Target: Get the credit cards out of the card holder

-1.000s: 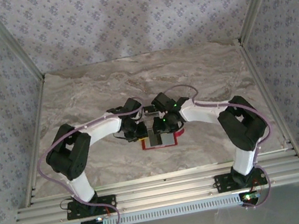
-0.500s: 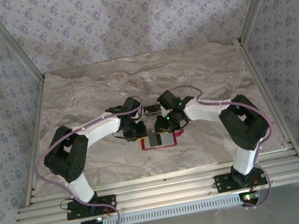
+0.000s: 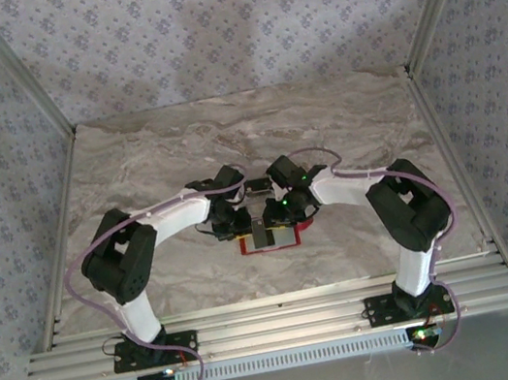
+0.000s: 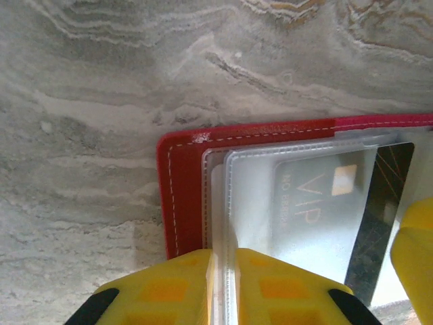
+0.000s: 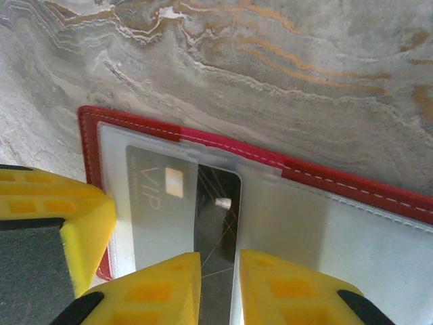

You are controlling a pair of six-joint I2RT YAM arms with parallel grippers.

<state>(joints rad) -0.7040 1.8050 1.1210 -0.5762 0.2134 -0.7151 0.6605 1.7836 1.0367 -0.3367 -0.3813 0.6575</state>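
The red card holder (image 3: 288, 240) lies open on the marble table between both arms. My left gripper (image 4: 223, 271) is part open over the edge of its clear inner pocket (image 4: 270, 189), beside the red cover (image 4: 183, 196). A dark credit card (image 5: 218, 203) marked VIP sticks partly out of that pocket, the rest showing through the plastic. My right gripper (image 5: 220, 288) is part open over the bare dark strip, which fills the narrow gap between its yellow fingers (image 5: 284, 291). One right finger (image 4: 416, 257) also enters the left wrist view. From above, the left gripper (image 3: 237, 224) and right gripper (image 3: 279, 217) meet over the holder.
A small dark rectangle with a pale band (image 3: 257, 187) lies just beyond the grippers. Bare marble table (image 3: 225, 136) stretches behind and to both sides. Patterned walls and metal rails (image 3: 259, 332) enclose the workspace.
The right gripper's jaws have narrowed a little around the card. Both arms have shifted slightly over the holder, which stays in place.
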